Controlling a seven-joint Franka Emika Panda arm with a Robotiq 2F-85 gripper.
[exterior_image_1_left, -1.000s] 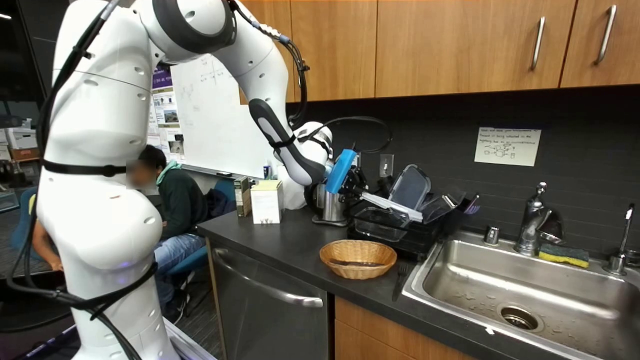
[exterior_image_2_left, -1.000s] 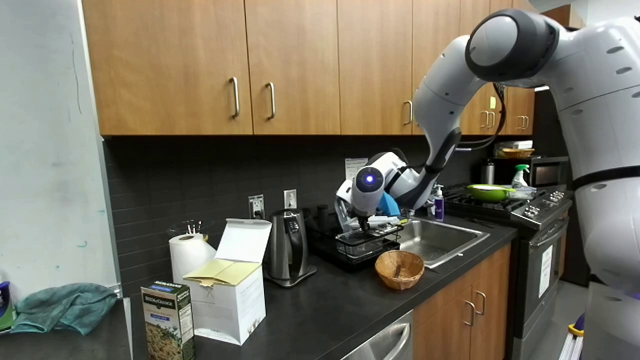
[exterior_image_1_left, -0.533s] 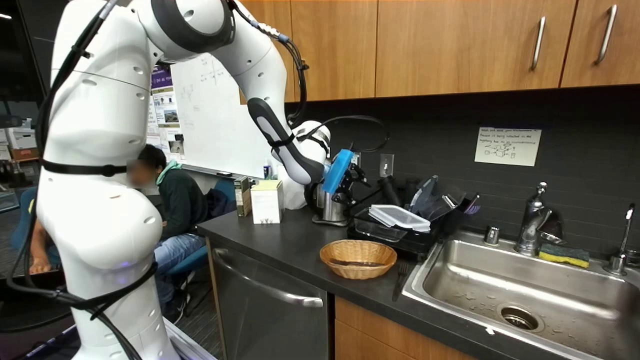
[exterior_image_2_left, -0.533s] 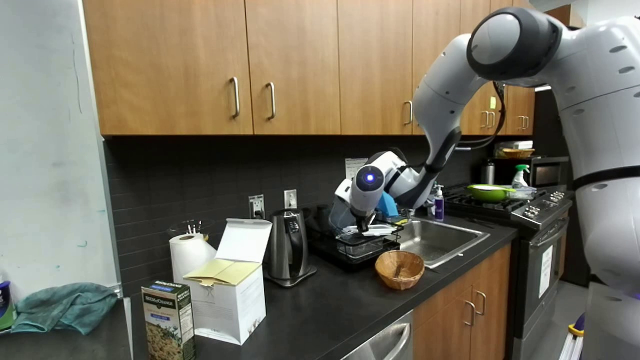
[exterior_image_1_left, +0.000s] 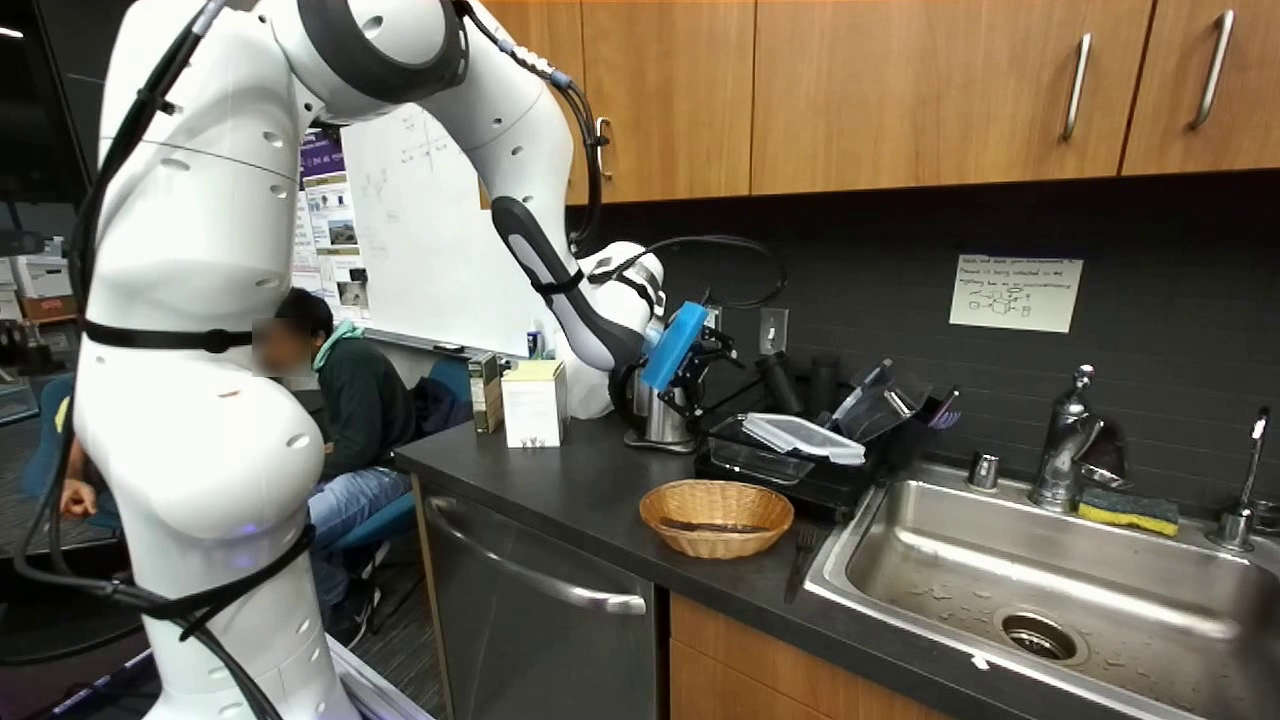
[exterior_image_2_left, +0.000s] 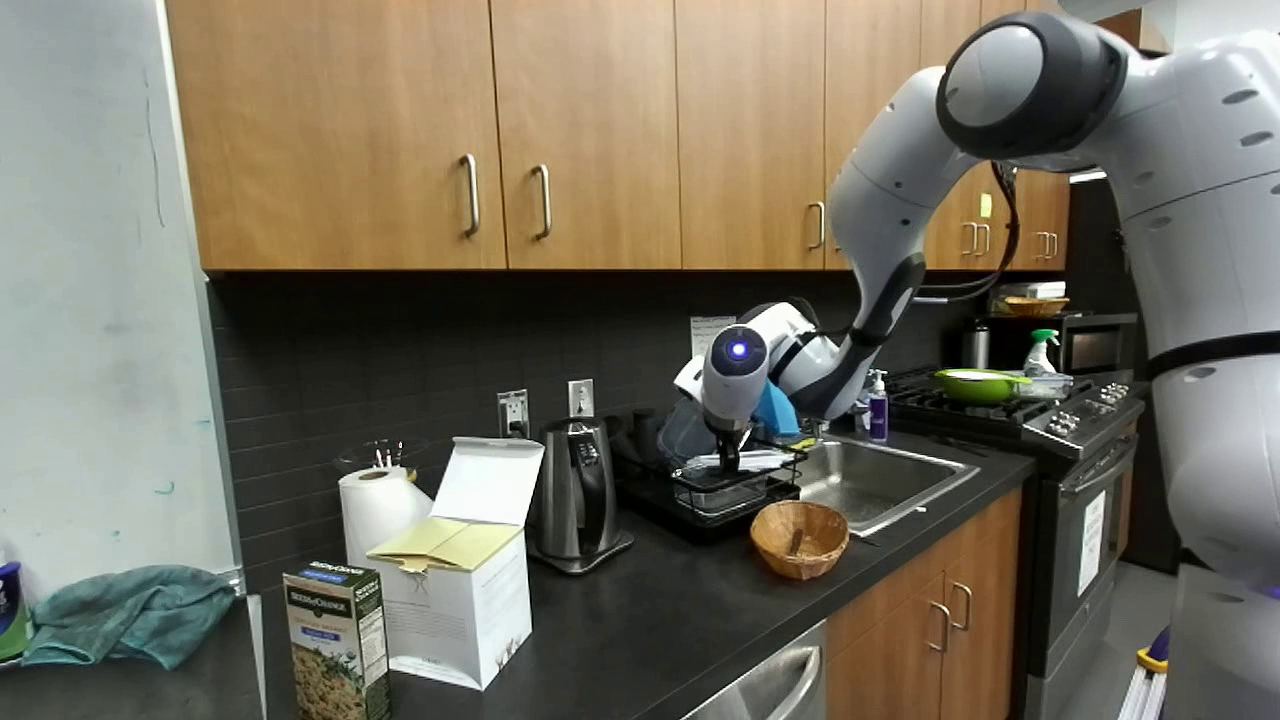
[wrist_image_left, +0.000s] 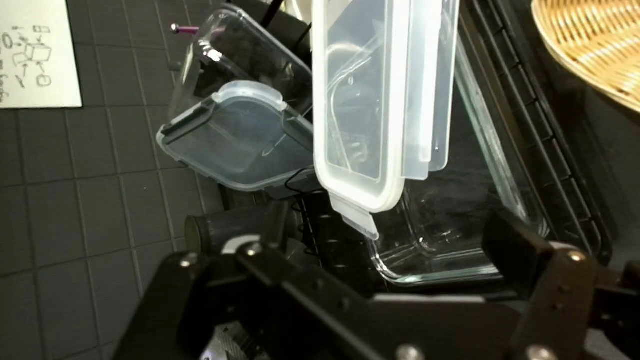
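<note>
Pincer: its fingers are spread well apart; it hangs over the end of the rack nearest the kettle. Whether it touches anything below, I cannot tell.
White-rimmed lid: lies tilted in the rack, above the glass box, with its corner flap showing between the fingertips in the wrist view.
Glass box: sits in the rack, partly under the lid, on the side toward the front edge of the table.
Second lid: leans at a slant on the side toward the table's back edge, a clear tub just beside it.
Basket: near the table's front edge, in front of the rack, a dark utensil lying inside.
Fork: on the table between basket and sink, near the front edge.
Kettle: upright, toward the back edge, beside the rack.
White carton: near the table's end edge away from the sink, its flap raised; a food box stands just beside it.
Sponge: on the sink's rim along the back edge, near the tap.
</note>
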